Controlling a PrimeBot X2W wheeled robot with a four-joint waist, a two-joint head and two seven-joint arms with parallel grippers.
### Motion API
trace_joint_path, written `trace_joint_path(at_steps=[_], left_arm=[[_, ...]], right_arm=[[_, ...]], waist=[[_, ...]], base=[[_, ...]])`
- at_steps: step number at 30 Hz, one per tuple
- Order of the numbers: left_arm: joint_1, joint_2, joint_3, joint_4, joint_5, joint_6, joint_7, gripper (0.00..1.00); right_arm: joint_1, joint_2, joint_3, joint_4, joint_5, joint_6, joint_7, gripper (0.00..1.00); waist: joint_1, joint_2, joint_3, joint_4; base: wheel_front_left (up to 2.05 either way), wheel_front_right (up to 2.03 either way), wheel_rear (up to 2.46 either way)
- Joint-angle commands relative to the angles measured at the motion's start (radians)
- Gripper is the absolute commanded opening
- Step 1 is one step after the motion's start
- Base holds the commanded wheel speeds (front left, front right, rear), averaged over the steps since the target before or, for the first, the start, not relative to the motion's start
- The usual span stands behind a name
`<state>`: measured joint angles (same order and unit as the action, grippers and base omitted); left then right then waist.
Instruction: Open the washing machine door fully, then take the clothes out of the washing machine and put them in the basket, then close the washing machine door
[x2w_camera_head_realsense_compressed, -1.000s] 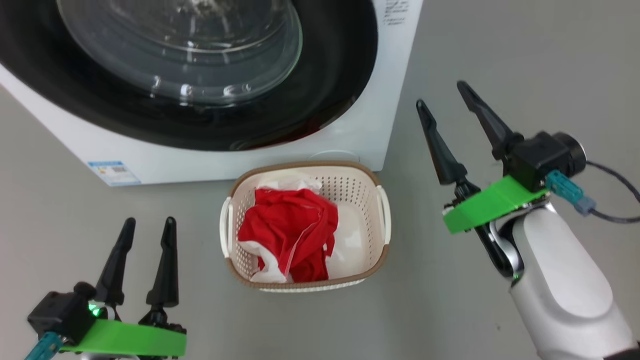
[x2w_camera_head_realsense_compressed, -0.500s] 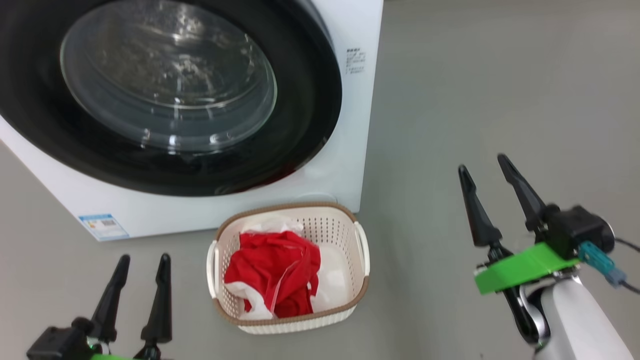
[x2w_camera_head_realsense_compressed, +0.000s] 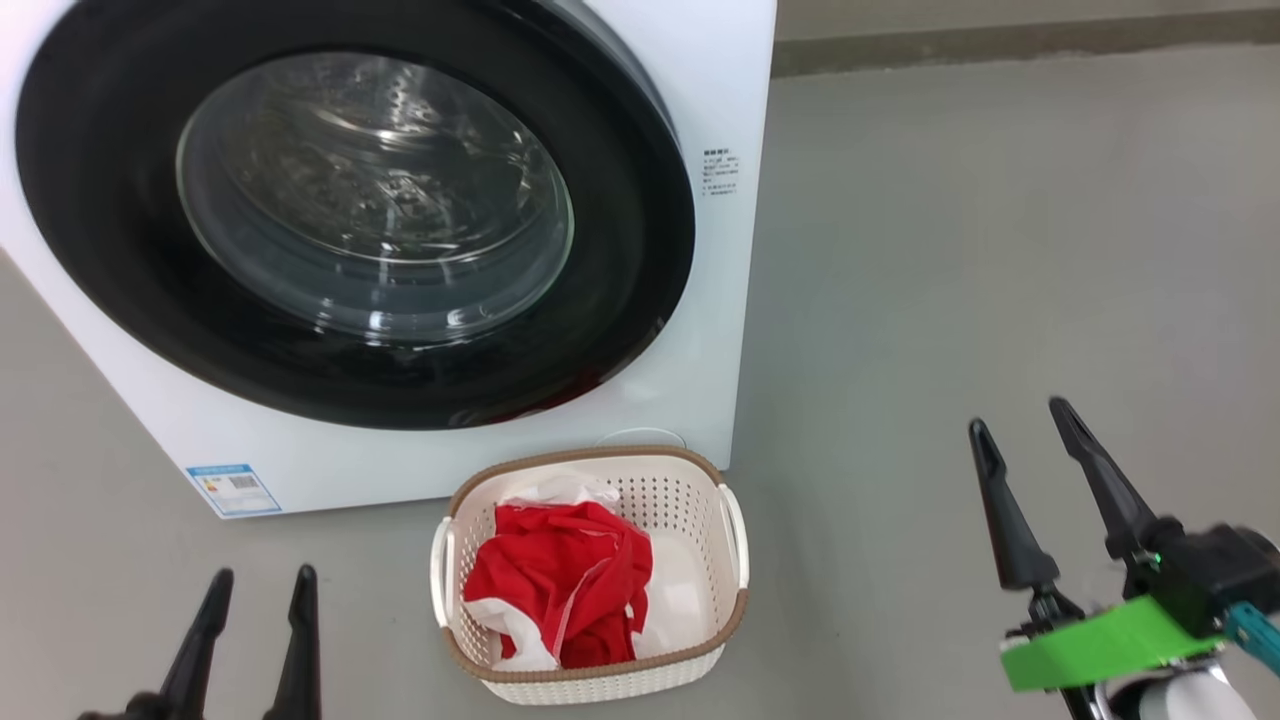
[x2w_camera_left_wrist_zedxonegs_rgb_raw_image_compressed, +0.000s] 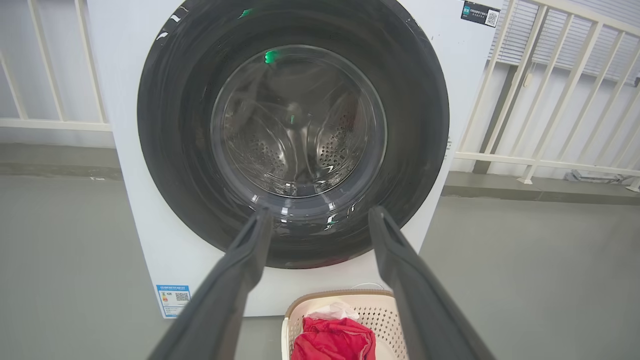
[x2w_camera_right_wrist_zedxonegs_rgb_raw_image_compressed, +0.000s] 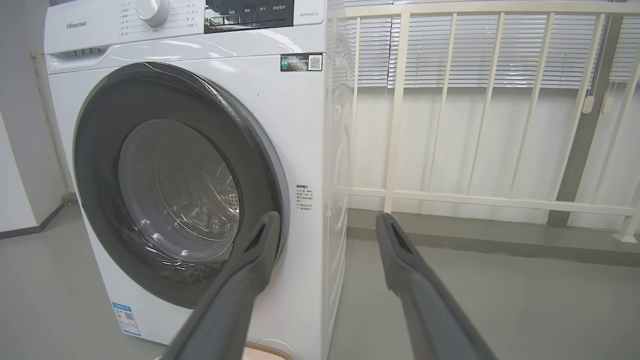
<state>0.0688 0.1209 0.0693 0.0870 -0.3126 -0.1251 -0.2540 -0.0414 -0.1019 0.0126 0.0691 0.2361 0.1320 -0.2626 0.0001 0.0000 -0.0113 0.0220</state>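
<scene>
Basket (x2w_camera_head_realsense_compressed: 590, 688) holding clothes (x2w_camera_head_realsense_compressed: 560, 575) between both arms' spread fingers (x2w_camera_head_realsense_compressed: 298, 645), untouched.

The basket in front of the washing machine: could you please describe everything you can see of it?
The basket is a small, rounded-rectangle tub of cream-white plastic, its walls pierced with rows of small holes, with a brown woven-look rim and a white handle on either side. It stands upright on the grey floor, just before the washing machine's lower right corner; whether they touch I cannot tell. Red clothes with white trim lie bunched inside, towards its left.
</scene>
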Motion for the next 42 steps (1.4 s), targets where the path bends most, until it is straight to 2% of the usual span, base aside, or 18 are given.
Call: trace_joint_path(at_steps=[1, 14, 31, 32, 37, 42], left_arm=[[-0.005, 0.006, 0.043, -0.032, 0.012, -0.006, -0.008, 1.00], [0.048, -0.015, 0.081, -0.082, 0.081, -0.006, -0.008, 1.00], [0.062, -0.021, 0.074, -0.056, 0.067, -0.006, -0.008, 1.00], [0.082, -0.026, 0.042, -0.033, 0.067, 0.000, 0.000, 0.00], [0.082, -0.052, 0.030, 0.032, 0.064, 0.001, 0.008, 0.00], [0.071, -0.053, 0.032, 0.037, 0.010, 0.001, 0.024, 0.00]], right_arm=[[0.004, -0.008, 0.009, -0.041, -0.012, -0.001, 0.001, 1.00], [0.140, 0.007, -0.024, -0.153, -0.052, -0.001, 0.001, 1.00], [0.176, 0.002, -0.022, -0.165, -0.045, -0.001, 0.001, 1.00], [0.188, 0.018, -0.039, -0.136, -0.046, 0.000, 0.000, 0.00], [0.201, 0.034, -0.029, -0.074, -0.044, 0.000, 0.000, 0.00], [0.192, 0.032, -0.029, -0.067, 0.016, 0.000, 0.012, 0.00]], waist=[[-0.0001, 0.0000, -0.011, 0.005], [-0.0001, 0.0000, -0.028, 0.011], [-0.0001, 0.0000, -0.030, 0.008], [0.0000, 0.0000, -0.030, 0.008], [0.0000, 0.0000, -0.030, 0.008], [0.0015, 0.0000, -0.030, 0.006]], base=[[0.00, 0.00, 0.00], [0.00, 0.00, 0.00], [0.00, 0.00, 0.00], [0.00, 0.00, 0.00], [0.00, 0.00, 0.00], [0.00, 0.00, 0.00]])
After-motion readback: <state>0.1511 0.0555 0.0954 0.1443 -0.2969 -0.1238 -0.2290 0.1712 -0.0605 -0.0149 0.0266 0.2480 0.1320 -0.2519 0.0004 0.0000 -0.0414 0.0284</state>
